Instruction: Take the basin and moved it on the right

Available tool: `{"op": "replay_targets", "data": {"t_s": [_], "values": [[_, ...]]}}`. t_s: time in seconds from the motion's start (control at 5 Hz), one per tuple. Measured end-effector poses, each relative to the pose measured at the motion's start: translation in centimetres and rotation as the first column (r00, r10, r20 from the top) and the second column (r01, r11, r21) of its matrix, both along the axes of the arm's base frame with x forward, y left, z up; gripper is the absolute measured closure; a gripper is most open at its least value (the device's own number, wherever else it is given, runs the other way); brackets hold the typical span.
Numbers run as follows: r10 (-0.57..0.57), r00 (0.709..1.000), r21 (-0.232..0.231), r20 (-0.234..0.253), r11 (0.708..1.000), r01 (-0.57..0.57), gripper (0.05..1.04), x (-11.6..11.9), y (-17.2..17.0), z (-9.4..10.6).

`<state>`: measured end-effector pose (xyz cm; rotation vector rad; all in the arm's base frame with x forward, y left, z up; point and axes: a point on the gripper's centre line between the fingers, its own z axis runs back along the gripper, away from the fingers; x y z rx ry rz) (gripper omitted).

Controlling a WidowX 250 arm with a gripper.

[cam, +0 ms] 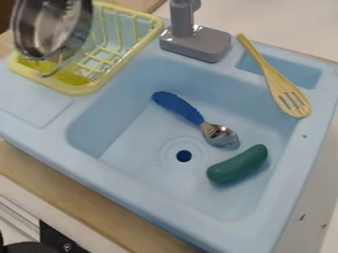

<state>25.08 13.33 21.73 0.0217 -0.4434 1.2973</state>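
A shiny metal basin (49,29) is at the upper left, tipped on its side with its round opening in view. It overlaps the left part of the yellow dish rack (122,59); whether it rests on the rack or hangs just above it I cannot tell. Its top is cut off by the view's upper edge.
The light blue sink (132,128) holds a blue-handled spoon (178,106) and a green pickle-like toy (237,164). A wooden slotted spatula (274,76) lies across the sink's right rim. Behind the sink stands a grey faucet (195,42). Black parts sit at the bottom left.
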Motion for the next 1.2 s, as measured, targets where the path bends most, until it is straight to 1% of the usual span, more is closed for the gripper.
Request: {"op": "replay_targets", "data": {"t_s": [0.2,0.4,0.6,0.8,1.0,1.2], "values": [[0.025,0.999,0.011,-0.032,1.000,-0.025,1.029,-1.4,0.4,-0.6],[0.063,0.996,0.010,-0.065,0.998,-0.063,1.029,-3.1,0.8,-0.6],[0.086,0.988,-0.007,-0.128,0.996,-0.088,1.029,-3.1,1.3,-2.5],[0.093,0.977,-0.033,-0.192,0.994,-0.101,1.029,-2.4,1.3,-4.6],[0.109,0.964,-0.031,-0.242,0.992,-0.120,1.029,-1.8,1.7,-6.4],[0.094,0.970,-0.041,-0.226,0.994,-0.106,1.029,-1.5,1.6,-6.6]]}}
